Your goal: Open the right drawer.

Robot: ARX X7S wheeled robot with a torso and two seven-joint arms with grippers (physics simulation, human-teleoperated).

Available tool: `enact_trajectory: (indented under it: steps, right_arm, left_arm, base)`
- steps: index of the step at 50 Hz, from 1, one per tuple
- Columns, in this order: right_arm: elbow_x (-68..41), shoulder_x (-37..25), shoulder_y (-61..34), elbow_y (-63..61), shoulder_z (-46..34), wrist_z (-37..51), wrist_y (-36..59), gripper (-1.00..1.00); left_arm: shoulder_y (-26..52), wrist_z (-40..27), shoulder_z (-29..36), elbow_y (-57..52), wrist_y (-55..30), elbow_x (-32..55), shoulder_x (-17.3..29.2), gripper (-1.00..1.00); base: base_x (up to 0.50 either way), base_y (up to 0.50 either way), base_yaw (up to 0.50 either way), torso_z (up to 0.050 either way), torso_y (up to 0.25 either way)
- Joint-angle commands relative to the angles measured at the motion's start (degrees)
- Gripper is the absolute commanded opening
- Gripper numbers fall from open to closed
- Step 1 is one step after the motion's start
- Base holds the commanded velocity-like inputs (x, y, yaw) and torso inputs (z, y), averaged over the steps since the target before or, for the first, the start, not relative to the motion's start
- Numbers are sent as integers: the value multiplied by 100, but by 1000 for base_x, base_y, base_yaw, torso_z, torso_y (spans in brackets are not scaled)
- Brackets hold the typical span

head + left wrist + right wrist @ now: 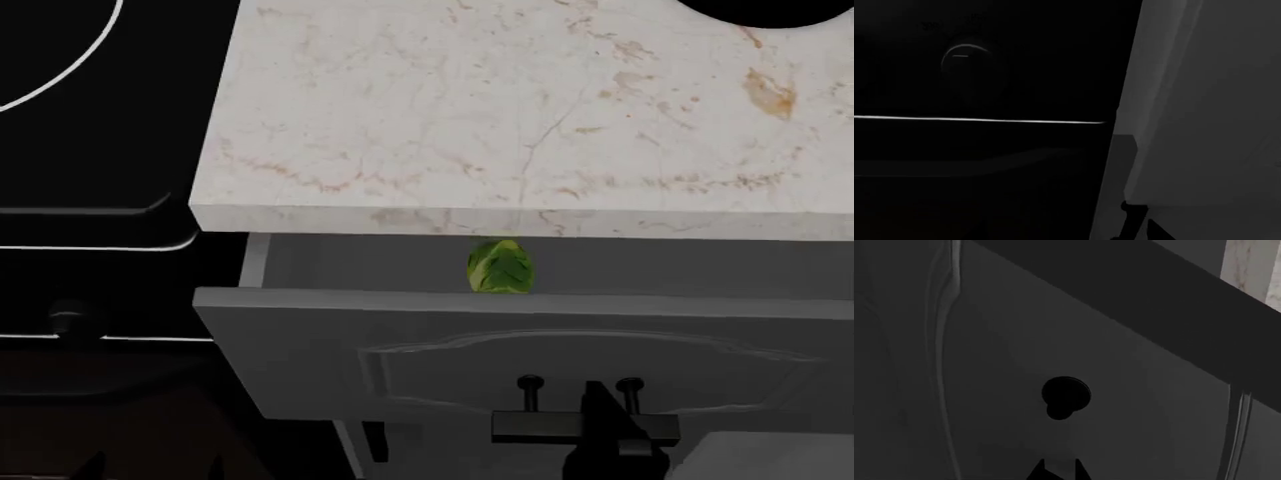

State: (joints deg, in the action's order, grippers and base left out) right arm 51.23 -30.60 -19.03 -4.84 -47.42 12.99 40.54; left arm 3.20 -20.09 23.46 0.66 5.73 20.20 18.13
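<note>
The right drawer (534,350) stands part-way out from under the marble counter (507,110), its grey front showing the curved panel outline. My right gripper (617,440) is at the drawer's black bar handle (534,427), next to the right post, with its jaws closed around the bar. In the right wrist view its two fingertips (1039,471) point at the drawer front (1007,355), near a black handle post (1066,395). My left gripper's fingertip shows dark at the bottom of the left wrist view.
A green leafy vegetable (501,267) lies inside the drawer. The black oven with a knob (67,320) is to the left, and a cooktop ring (54,60) above it. A vertical black door handle (378,440) shows below the drawer.
</note>
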Motion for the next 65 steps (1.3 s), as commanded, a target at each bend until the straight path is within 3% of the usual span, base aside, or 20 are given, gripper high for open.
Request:
enact_trajectory:
  steps: [1, 65]
  right_arm:
    - [758, 249, -65, -541, -672, 119, -64, -100]
    - [711, 226, -62, -353, -685, 267, -181, -100]
  left_arm:
    - [-5, -15, 14, -15, 1, 12, 11, 100]
    - [8, -68, 86, -26, 34, 70, 63, 100]
  base:
    - [-230, 0, 0, 0, 0]
    - [-207, 1, 0, 1, 1]
